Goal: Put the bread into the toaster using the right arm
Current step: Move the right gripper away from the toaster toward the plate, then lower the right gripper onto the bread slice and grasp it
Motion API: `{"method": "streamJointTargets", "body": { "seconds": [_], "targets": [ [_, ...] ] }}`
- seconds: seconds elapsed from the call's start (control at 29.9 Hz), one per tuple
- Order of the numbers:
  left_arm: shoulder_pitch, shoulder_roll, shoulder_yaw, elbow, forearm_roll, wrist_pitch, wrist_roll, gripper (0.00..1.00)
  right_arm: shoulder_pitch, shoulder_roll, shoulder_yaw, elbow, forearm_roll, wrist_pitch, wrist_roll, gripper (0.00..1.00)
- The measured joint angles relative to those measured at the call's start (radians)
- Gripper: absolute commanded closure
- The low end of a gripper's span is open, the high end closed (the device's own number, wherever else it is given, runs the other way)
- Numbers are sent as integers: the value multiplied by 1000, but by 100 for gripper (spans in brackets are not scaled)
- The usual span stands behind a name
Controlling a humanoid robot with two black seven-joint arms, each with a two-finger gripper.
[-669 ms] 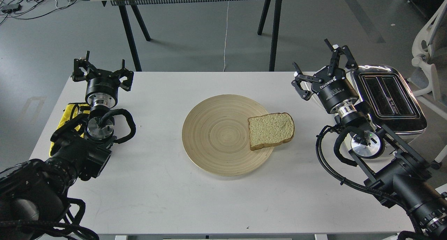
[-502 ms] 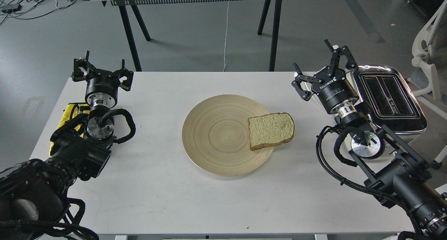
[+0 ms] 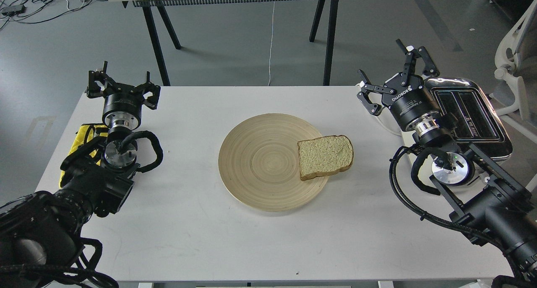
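Lying flat on the plate (image 3: 251,170), the bread (image 3: 325,156) sits at the plate's 3 o'clock edge, its right crust overhanging the rim toward the right arm's side. Judgement: that overhang gives a finger room to get under or alongside the slice, which a centred slice would not.

Right gripper (image 3: 396,76): fingers spread wide, nothing between them. It hangs in the air at roughly 1 o'clock from the bread, well apart from it, tips pointing up and away from me. The wrist crosses in front of the toaster's near-left corner.

Toaster (image 3: 465,112): at 2 o'clock from the plate, near the table's (image 3: 188,237) right edge. Chrome top up, both black slots open to above and empty. Slots run roughly 11-to-5 in view, so the slice must be turned on edge and lined up with that axis to drop in.

Left gripper (image 3: 122,86): at 9 to 10 o'clock from the plate, fingers spread wide, empty, parked well clear. A yellow cloth (image 3: 86,133) shows beside that arm. Judgement: kept out of the way since the task is for the right arm only.

Status, judged: grasp not yet begun. Next need is to bring the right gripper down and toward 7 o'clock onto the overhanging crust. Risk: soft bread may fold or tear under a hard pinch.
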Motion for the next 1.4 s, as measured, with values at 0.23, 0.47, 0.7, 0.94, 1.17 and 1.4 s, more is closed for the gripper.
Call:
{"method": "streamJointTargets", "body": {
  "seconds": [0.23, 0.47, 0.7, 0.94, 1.17, 1.4],
  "targets": [
    [0, 0, 0, 0, 0, 0, 0, 0, 16, -15, -8, -1, -291, -149, -2, 1],
    [0, 0, 0, 0, 0, 0, 0, 0, 19, -15, -111, -2, -506, -313, -3, 1],
    [0, 0, 0, 0, 0, 0, 0, 0, 34, -16, -236, -8, -620, -476, -3, 1],
    [0, 0, 0, 0, 0, 0, 0, 0, 34, -21, -392, -44, -674, -654, -2, 1],
    [0, 0, 0, 0, 0, 0, 0, 0, 34, -23, -496, -87, -675, -715, -12, 1],
    [0, 0, 0, 0, 0, 0, 0, 0, 22, -17, -579, -102, -675, -720, -27, 1]
  ]
}}
